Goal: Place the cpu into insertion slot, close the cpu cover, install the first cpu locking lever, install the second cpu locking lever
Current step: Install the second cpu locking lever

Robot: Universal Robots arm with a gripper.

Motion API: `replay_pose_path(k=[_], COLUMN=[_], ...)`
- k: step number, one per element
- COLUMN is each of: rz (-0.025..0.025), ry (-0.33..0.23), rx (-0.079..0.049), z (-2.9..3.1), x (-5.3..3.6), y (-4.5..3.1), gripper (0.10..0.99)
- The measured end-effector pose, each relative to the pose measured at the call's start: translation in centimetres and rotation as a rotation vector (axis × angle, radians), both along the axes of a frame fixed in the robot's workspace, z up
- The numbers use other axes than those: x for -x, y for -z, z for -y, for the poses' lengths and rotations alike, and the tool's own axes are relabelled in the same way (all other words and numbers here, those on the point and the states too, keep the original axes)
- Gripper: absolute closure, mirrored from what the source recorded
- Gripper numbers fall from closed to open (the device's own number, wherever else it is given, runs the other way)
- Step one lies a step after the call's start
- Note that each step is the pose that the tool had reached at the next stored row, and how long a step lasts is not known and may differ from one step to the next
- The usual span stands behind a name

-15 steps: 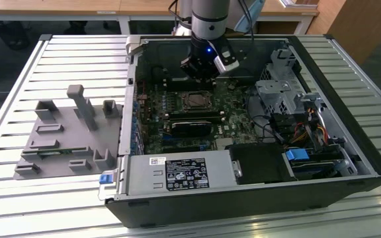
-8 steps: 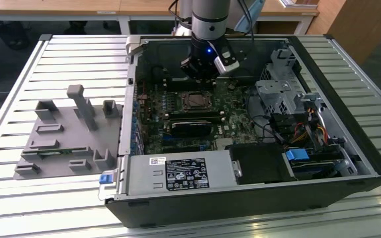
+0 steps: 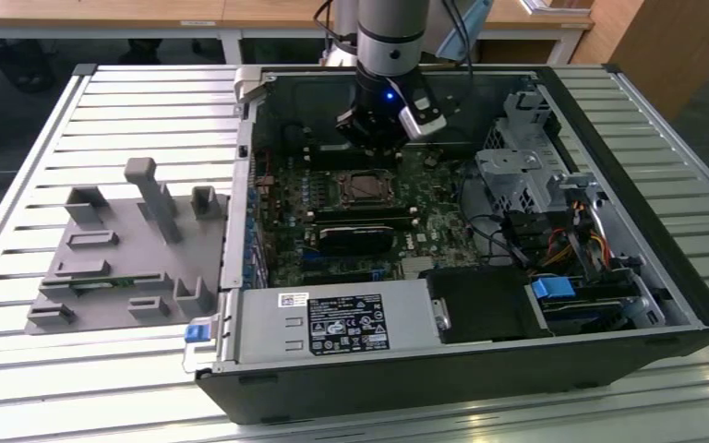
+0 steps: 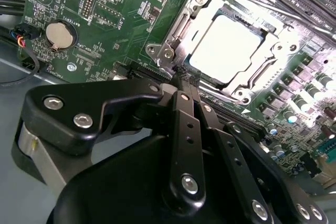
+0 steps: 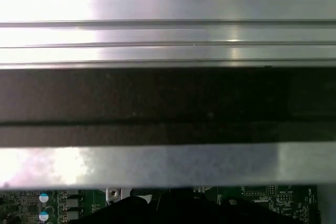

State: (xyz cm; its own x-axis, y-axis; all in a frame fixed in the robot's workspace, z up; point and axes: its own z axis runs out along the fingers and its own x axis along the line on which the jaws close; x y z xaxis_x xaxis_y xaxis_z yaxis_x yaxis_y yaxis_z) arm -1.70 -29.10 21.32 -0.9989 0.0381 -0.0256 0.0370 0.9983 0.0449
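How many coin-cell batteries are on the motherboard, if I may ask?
1: a silver coin cell on the green motherboard in the second wrist view. The gripper covers some board, so more may be hidden.

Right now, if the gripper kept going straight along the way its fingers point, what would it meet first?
Most likely the edge of the cpu cover, closed over the cpu in its socket. The gripper, fingers together, points at that corner in the second wrist view; depth is unclear, so it may already touch.

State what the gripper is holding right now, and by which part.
Nothing is visibly held. The gripper has its fingers closed together, tips at the edge of the cpu cover, which lies over the cpu.
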Motion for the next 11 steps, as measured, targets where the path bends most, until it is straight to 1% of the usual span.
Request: replay_pose_path(k=[11], rz=[0.0001], ry=[0.000], rx=[0.000], z=[0.73], x=[0.00], y=[0.00], gripper=[0.980])
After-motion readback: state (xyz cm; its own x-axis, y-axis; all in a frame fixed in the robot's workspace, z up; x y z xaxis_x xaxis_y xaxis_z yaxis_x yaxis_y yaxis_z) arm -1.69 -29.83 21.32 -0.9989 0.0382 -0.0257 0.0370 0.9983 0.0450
